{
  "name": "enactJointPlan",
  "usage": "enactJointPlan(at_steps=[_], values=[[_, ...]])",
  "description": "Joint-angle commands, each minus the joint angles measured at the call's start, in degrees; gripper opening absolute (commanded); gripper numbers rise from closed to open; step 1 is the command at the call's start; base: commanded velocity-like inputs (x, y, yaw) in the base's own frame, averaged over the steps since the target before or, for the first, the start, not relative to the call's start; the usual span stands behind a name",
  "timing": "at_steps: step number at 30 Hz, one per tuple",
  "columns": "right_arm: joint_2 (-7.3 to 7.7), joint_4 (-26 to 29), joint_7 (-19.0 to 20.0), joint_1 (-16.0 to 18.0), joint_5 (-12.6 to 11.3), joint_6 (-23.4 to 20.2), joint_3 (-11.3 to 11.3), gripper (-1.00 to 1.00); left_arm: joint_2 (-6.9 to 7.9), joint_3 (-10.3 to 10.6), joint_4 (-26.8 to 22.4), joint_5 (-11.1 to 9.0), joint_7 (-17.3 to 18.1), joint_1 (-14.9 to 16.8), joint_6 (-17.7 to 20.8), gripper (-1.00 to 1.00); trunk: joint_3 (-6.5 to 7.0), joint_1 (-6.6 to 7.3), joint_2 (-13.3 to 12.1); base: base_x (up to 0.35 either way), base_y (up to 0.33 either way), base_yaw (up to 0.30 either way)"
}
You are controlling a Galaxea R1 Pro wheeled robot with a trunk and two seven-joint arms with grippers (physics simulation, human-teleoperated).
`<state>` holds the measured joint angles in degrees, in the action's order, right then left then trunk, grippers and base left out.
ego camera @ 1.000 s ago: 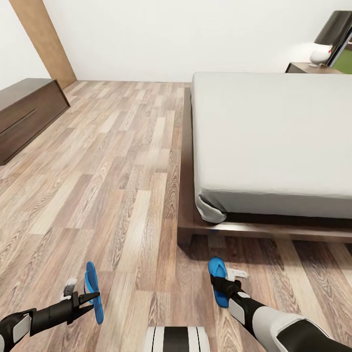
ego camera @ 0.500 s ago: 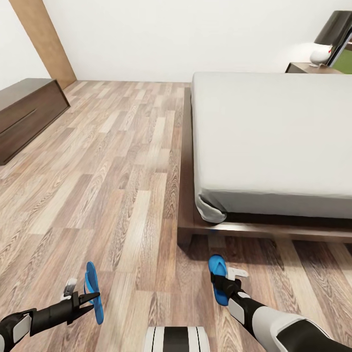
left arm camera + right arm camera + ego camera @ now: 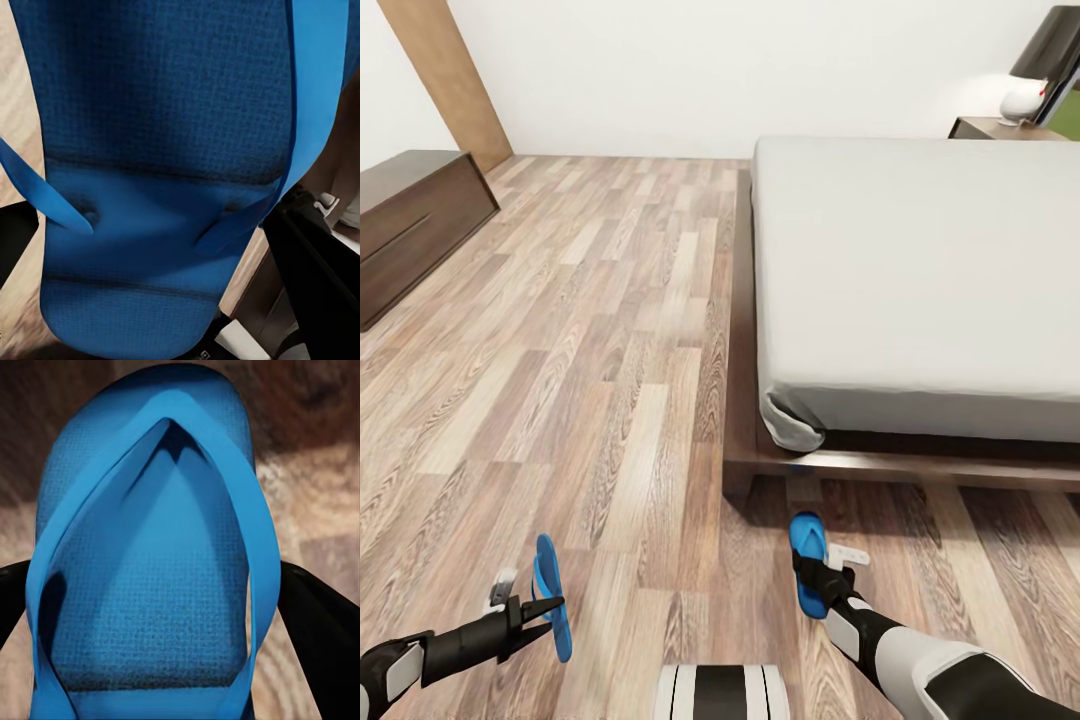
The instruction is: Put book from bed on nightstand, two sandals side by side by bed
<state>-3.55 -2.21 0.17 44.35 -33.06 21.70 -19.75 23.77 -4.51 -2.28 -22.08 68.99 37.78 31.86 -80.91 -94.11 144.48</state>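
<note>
While each gripper, left [image 3: 530,608] and right [image 3: 822,580], clamps one blue sandal [image 3: 550,597] [image 3: 808,562] above the floor [image 3: 610,330] near the bed [image 3: 920,290] corner, releasing them well apart or tilted could leave the pair askew, I judge.

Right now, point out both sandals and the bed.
left sandal [image 3: 551,597]: head view, middle of its sole edge, held in the left gripper.
right sandal [image 3: 807,546]: head view, strap end, held in the right gripper.
bed [image 3: 920,270]: head view, middle of the mattress top.
</note>
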Motion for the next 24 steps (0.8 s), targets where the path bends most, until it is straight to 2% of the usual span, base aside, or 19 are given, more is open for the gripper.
enactJointPlan(at_steps=[1, 10, 16, 24], values=[[-0.05, -0.2, 0.1, 0.1, -0.5, 0.6, -0.5, -1.00, 0.02, -0.5, 0.0, 0.4, 0.5, 0.0, 0.5, -1.00, -0.27, -0.01, 0.0, 0.000, 0.000, 0.000], [-0.09, -0.3, 0.1, 0.1, -0.5, 1.0, -0.5, -1.00, 0.13, -0.4, 0.0, 0.8, 8.5, 0.0, -0.6, -1.00, -2.26, -0.24, 0.2, 0.000, 0.000, 0.000], [-0.51, -0.3, 0.1, 0.1, -0.5, 1.0, -0.4, -1.00, 0.14, -0.3, 0.0, 0.8, 9.4, 0.0, -1.3, -1.00, -3.59, -0.40, 0.2, 0.000, 0.000, 0.000], [-0.66, -0.3, 0.1, 0.1, -0.5, 1.1, -0.4, -1.00, 0.10, -0.3, 0.0, 0.9, 9.5, 0.0, -1.4, -1.00, -3.59, -0.40, 0.2, 0.000, 0.000, 0.000]])
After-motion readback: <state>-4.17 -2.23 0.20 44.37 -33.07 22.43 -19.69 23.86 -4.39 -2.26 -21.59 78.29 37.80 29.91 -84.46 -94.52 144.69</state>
